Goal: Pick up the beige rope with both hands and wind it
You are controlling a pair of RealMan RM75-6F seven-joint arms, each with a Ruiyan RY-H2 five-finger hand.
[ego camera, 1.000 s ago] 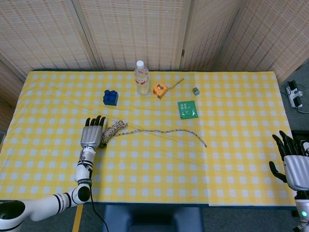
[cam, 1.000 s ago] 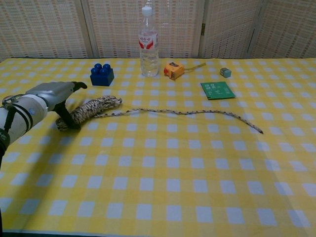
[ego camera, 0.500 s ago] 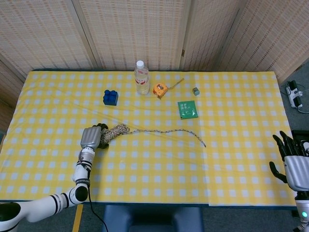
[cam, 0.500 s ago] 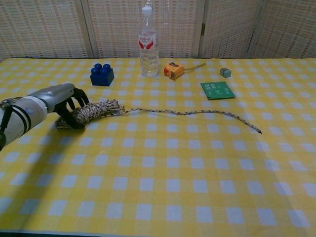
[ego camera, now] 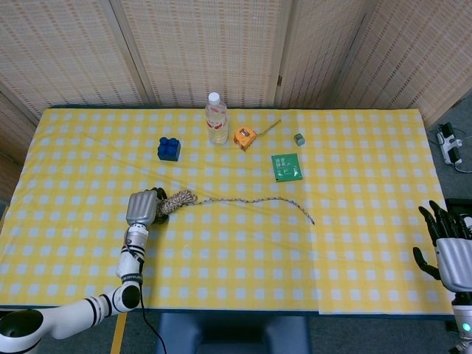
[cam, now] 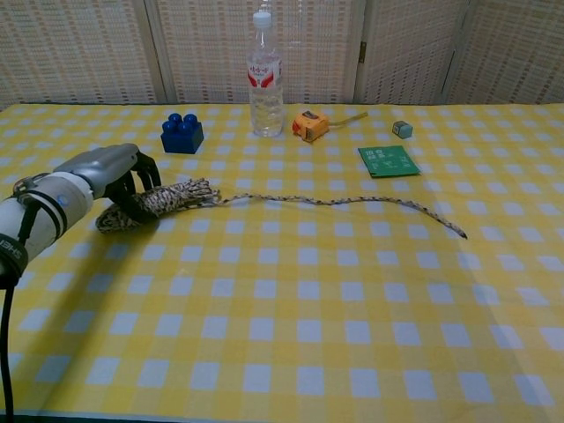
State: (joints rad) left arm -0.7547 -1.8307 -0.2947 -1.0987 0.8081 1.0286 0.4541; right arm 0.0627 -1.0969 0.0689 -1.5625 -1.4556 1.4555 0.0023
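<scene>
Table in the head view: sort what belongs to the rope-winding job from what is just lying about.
Job:
- beige rope, bundled end in the left hand, tail lying loose across the cloth
- left hand, fingers curled over the bundle
- right hand, off the table edge, holding nothing

Lying about:
- water bottle
- blue brick
- tape measure
- green card
- small cube

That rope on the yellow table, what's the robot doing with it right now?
The robot's left hand has its fingers curled around the bundled end of the beige rope near the left side of the checked table. The rest of the rope trails loose across the cloth toward the right, lying flat. The right hand hangs off the table's right edge, fingers spread, holding nothing. So only one hand is on the rope, and winding with both hands has not started.
</scene>
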